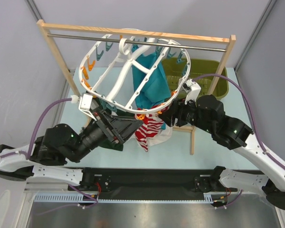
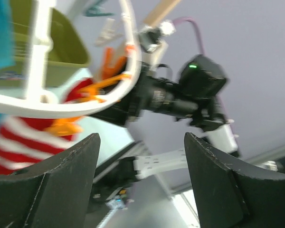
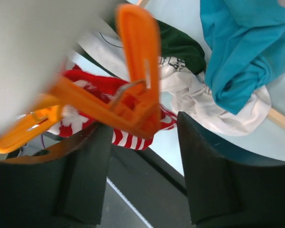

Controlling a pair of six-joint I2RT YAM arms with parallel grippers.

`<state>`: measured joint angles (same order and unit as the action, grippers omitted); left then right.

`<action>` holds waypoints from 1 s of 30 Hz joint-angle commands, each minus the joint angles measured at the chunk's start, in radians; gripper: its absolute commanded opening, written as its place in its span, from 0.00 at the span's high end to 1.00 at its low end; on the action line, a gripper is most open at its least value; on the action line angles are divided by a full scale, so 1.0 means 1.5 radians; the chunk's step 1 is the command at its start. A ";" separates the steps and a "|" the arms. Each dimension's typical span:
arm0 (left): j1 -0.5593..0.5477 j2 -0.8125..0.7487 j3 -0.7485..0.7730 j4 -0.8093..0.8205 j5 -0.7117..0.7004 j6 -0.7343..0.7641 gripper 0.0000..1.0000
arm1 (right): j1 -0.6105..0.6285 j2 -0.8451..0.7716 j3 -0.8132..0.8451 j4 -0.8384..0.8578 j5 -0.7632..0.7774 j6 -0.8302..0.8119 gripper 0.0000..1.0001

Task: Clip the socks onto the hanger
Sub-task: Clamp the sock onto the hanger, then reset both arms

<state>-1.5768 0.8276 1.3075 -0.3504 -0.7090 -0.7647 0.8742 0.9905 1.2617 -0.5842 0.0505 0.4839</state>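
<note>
View from above a pale blue worktop (image 1: 178,147), with grey walls close on both sides. One wooden rack (image 1: 54,52) spans the upper frame. Its metal rod (image 1: 85,36) carries one hanger (image 1: 91,52), a large white ring tilted so its near rim dips toward the centre. Two arms reach in from the bottom corners and meet under that rim, leaving only a narrow gap between them.

The socks (image 1: 149,128) hang in that gap at frame centre, just below the near rim and above the worktop. They show as one red-and-white striped bundle; whether it is one sock or two cannot be told. Two orange clips (image 3: 133,95) on the rim sit right at their top, but whether they bite the fabric is unclear.

The left gripper (image 2: 141,142) has its jaws spread wide with nothing between them, just beneath the rim. The right gripper (image 3: 141,130) has its jaws parted around the end of one orange clip, one side clear of it, so released rather than pinching.

One teal garment (image 1: 149,78) hangs through the ring. One white cloth (image 1: 165,135) lies beside the socks, and one dark green garment (image 3: 178,45) lies near it. One olive bin (image 1: 202,76) fills the upper right, against the rack's right post. Bare worktop shows right of centre, beyond the white cloth. Further orange clips line the ring's left rim and teal clips (image 1: 100,50) its far rim, too bunched to count.
</note>
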 commanded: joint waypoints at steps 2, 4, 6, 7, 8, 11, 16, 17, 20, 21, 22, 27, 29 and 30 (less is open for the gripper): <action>-0.003 -0.013 0.065 -0.195 -0.099 0.049 0.23 | -0.004 -0.033 0.003 -0.037 0.030 0.008 0.30; -0.003 -0.010 0.089 -0.283 -0.141 0.050 0.23 | -0.004 -0.047 -0.006 -0.058 0.037 0.010 0.16; -0.003 -0.021 0.098 -0.354 -0.183 0.033 0.23 | -0.004 -0.061 -0.022 -0.070 0.041 0.011 0.00; -0.003 -0.029 0.096 -0.363 -0.194 0.034 0.22 | -0.004 -0.069 -0.029 -0.072 0.041 0.011 0.00; -0.003 -0.040 0.091 -0.365 -0.204 0.050 0.22 | -0.004 -0.091 -0.038 -0.076 0.040 0.011 0.00; -0.003 -0.116 0.048 -0.350 -0.250 0.064 0.19 | -0.004 -0.127 -0.075 -0.073 0.038 0.019 0.00; -0.003 -0.274 -0.144 -0.162 -0.209 0.129 0.18 | -0.004 -0.217 -0.157 -0.058 0.032 0.057 0.00; -0.004 -0.311 -0.169 -0.151 -0.200 0.116 0.18 | -0.004 -0.235 -0.200 -0.037 0.030 0.063 0.00; -0.004 -0.355 -0.263 -0.099 -0.168 0.092 0.17 | -0.004 -0.311 -0.293 0.016 0.030 0.090 0.00; -0.003 -0.377 -0.308 -0.063 -0.158 0.092 0.17 | -0.002 -0.332 -0.312 0.029 0.035 0.097 0.00; -0.003 -0.384 -0.328 -0.050 -0.153 0.088 0.15 | -0.003 -0.377 -0.335 0.044 0.038 0.104 0.00; -0.003 -0.434 -0.446 0.019 -0.104 0.083 0.13 | -0.003 -0.456 -0.455 0.116 0.044 0.130 0.00; -0.003 -0.458 -0.481 0.033 -0.099 0.070 0.11 | -0.003 -0.451 -0.483 0.136 0.043 0.142 0.00; -0.003 -0.475 -0.530 0.071 -0.090 0.070 0.11 | -0.003 -0.449 -0.513 0.143 0.047 0.151 0.00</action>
<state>-1.5780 0.1761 0.6037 -0.3935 -0.8955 -0.6434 0.8722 0.3119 0.5591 -0.4858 0.0994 0.6632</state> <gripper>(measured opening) 0.889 0.994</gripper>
